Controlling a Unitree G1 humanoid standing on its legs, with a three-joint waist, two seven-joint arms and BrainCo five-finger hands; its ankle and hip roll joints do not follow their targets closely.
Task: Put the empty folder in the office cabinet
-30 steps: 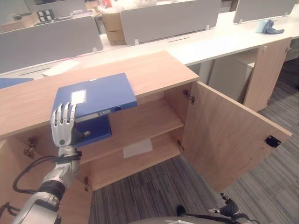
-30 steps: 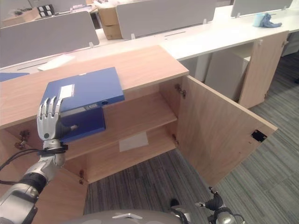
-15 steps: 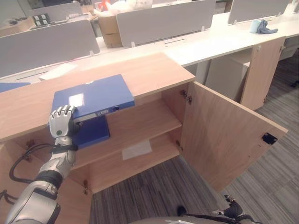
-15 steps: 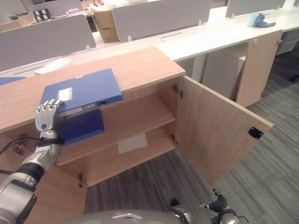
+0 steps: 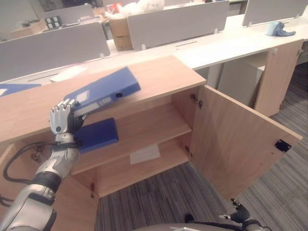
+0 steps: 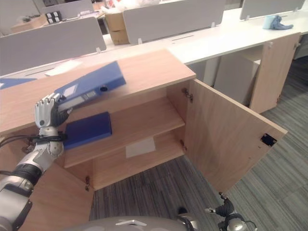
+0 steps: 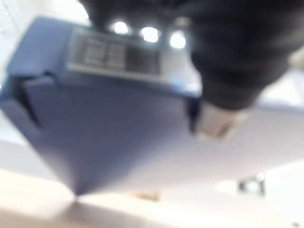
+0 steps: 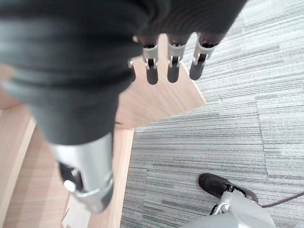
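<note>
Office floor of grey striped carpet (image 5: 159, 197), with long white desks (image 5: 226, 41) and grey divider panels (image 5: 175, 21) behind the work area. Wooden office cabinet (image 5: 159, 77) stands in front, its flat top serving as a counter, right door (image 5: 240, 144) swung wide open, two inner shelves visible. Blue folder (image 5: 103, 90) is held at its near-left end, tilted: that end raised off the counter, far end down toward the cabinet top, spine with label facing the camera. Second blue folder (image 5: 97, 135) lies flat on the upper shelf (image 5: 149, 127), at its left end, just below the held one. Pale sheet of paper (image 5: 144, 154) lies on the lower shelf. Cardboard box (image 5: 120, 34) sits on the white desk behind a divider; light blue cloth (image 5: 279, 29) at the far right end of that desk. Left hand (image 5: 61, 122) is at the cabinet's front-left edge, fingers (image 6: 44, 107) curled round the raised end of the blue folder; left wrist view shows the folder's labelled end right against the hand. Right hand (image 8: 171, 57) hangs low over the carpet beside the open door, fingers straight and relaxed, holding nothing.
</note>
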